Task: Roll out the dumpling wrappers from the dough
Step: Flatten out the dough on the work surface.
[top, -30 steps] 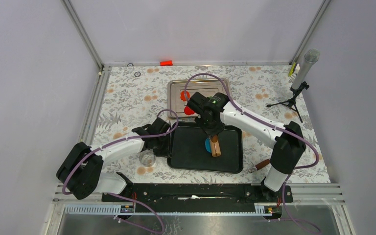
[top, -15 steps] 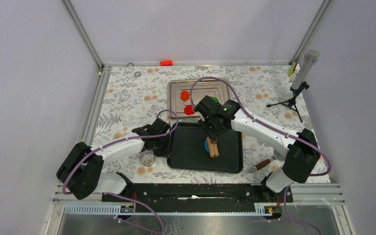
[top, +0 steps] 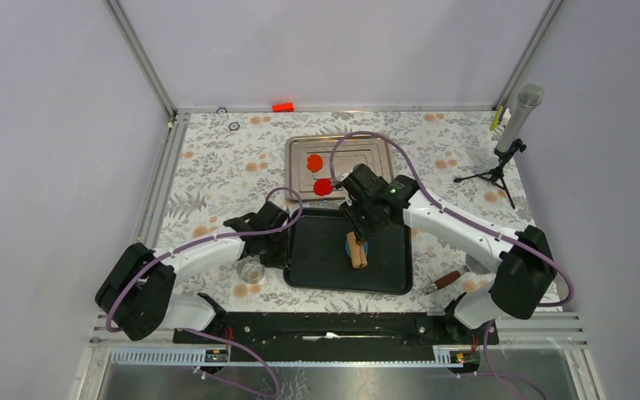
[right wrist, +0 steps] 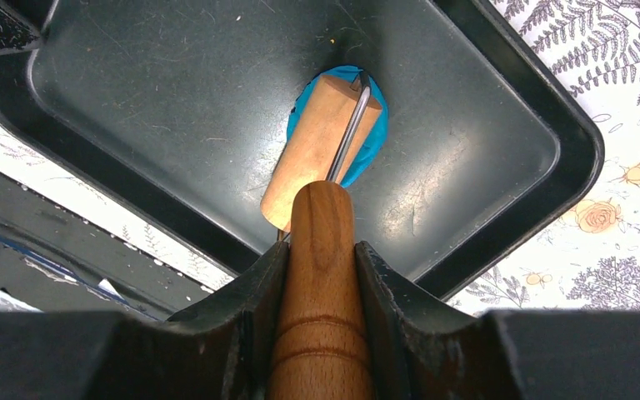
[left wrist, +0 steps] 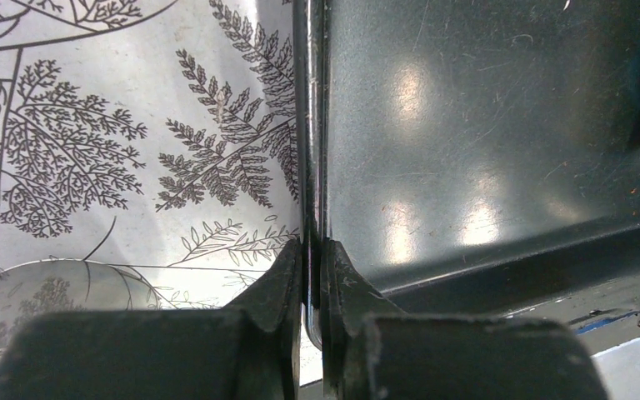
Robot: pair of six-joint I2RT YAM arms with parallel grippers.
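Shifted left since a second ago, the wooden roller (right wrist: 317,158) lies on the blue dough (right wrist: 373,137) in the black tray (right wrist: 133,75). The right gripper (right wrist: 320,250) pinches its handle, and the left gripper (left wrist: 312,254) clamps the tray's rim.

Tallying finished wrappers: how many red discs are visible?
2. One red disc sits on the metal tray; another at its near edge. The right arm may hide more.
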